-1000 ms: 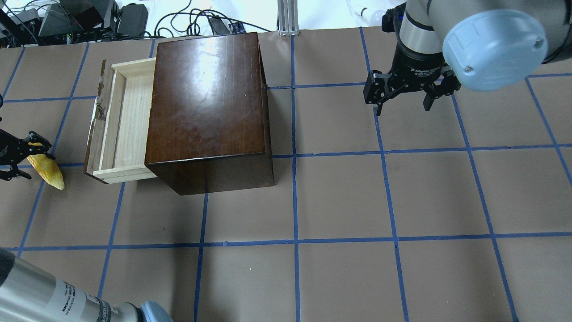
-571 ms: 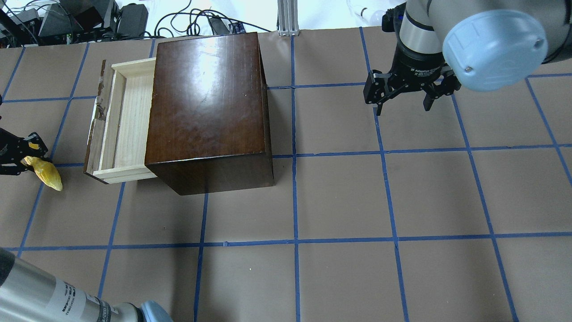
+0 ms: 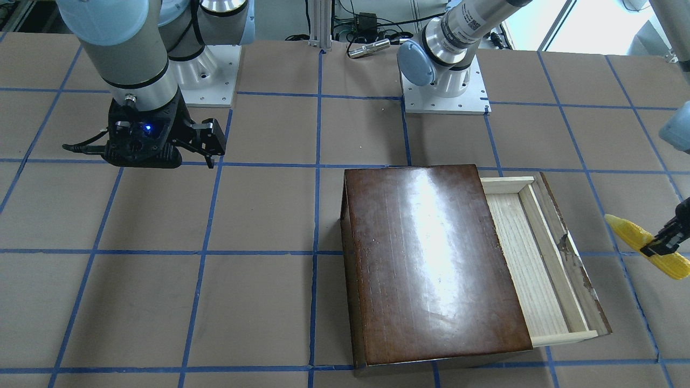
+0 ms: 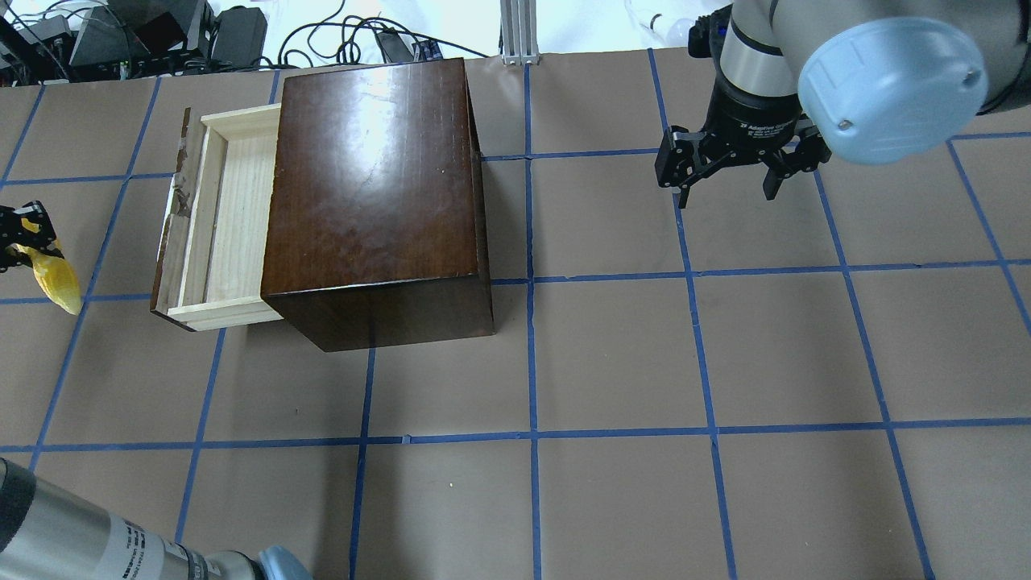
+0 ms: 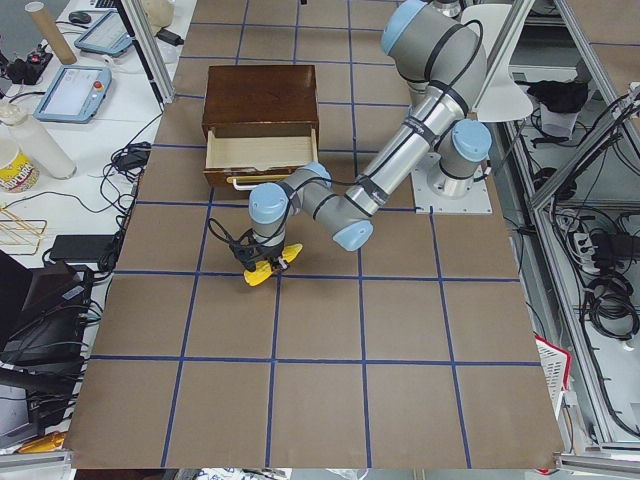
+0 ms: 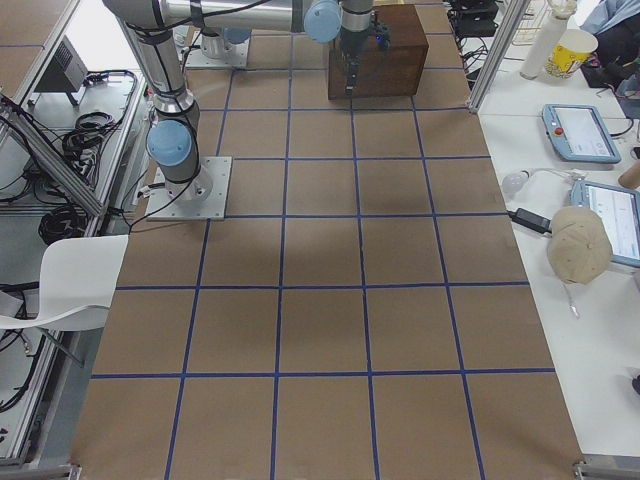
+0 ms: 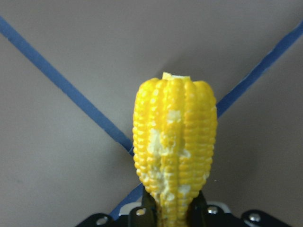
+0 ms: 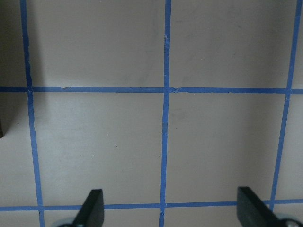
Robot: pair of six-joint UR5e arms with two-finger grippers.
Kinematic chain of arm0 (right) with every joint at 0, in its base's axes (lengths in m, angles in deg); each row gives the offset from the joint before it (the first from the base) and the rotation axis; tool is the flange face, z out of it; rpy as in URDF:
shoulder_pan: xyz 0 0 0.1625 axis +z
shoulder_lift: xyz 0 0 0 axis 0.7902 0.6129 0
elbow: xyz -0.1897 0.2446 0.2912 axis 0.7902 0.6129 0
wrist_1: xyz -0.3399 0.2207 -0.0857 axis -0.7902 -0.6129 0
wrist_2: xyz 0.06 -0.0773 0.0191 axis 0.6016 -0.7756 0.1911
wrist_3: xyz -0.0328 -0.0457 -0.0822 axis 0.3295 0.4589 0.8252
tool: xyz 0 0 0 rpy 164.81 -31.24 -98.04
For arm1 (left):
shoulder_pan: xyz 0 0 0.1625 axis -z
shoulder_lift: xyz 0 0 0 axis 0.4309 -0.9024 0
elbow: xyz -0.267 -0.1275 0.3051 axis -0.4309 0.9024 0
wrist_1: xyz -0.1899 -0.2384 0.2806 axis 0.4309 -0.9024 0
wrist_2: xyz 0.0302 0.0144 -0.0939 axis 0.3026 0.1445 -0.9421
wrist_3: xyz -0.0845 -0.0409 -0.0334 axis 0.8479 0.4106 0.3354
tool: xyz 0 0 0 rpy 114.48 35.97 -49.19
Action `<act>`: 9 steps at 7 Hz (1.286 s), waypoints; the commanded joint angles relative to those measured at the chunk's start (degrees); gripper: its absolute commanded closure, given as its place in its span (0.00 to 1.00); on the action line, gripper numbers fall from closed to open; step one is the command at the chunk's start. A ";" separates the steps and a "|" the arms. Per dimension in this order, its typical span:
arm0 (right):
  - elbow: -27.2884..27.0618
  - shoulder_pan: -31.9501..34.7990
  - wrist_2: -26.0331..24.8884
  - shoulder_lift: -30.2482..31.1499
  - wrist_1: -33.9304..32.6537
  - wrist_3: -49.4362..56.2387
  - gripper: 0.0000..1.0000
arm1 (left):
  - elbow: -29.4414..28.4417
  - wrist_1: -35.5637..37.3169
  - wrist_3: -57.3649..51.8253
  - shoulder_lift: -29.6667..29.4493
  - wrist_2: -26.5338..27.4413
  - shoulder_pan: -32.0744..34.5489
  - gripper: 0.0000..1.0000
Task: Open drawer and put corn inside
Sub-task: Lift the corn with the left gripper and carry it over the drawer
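The drawer (image 4: 221,217) stands pulled out of the dark-brown box (image 4: 374,177), its pale wood tray empty; it also shows in the front view (image 3: 531,258). My left gripper (image 4: 20,242) is shut on the yellow corn (image 4: 58,280), left of the drawer front and apart from it. The corn (image 3: 641,243) hangs tilted above the table, and the left wrist view shows the corn (image 7: 174,142) clamped between the fingers. My right gripper (image 4: 725,196) is open and empty over the table right of the box; its fingertips (image 8: 92,205) stand wide apart.
The drawer's cream handle (image 5: 255,183) faces the left gripper. Brown paper with a blue tape grid (image 4: 532,435) covers the table. Cables and equipment (image 4: 161,32) lie beyond the far edge. The right arm's elbow (image 4: 886,80) hangs over the far right.
My left gripper has shut on the corn and lifted it off the table, moving toward the overhead view's left edge and farther back. The right arm and the drawer have not moved.
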State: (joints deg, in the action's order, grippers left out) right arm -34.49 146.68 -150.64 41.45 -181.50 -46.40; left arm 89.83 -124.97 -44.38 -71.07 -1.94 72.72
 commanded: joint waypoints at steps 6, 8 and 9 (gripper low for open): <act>0.00 0.00 0.18 -0.06 -0.07 0.00 0.00 | -15.97 -26.25 -4.93 8.74 0.03 15.18 1.00; 0.00 0.00 0.26 -0.06 0.02 0.00 0.00 | -15.62 -26.26 -4.75 9.28 0.03 20.81 1.00; 0.00 0.00 0.18 -0.06 0.02 0.00 0.00 | -14.23 -26.35 -4.75 9.20 -0.06 23.44 1.00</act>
State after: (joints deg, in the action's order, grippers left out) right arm -34.49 146.68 -150.43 41.39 -181.51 -46.40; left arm 74.49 -151.20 -49.18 -61.94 -1.91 92.79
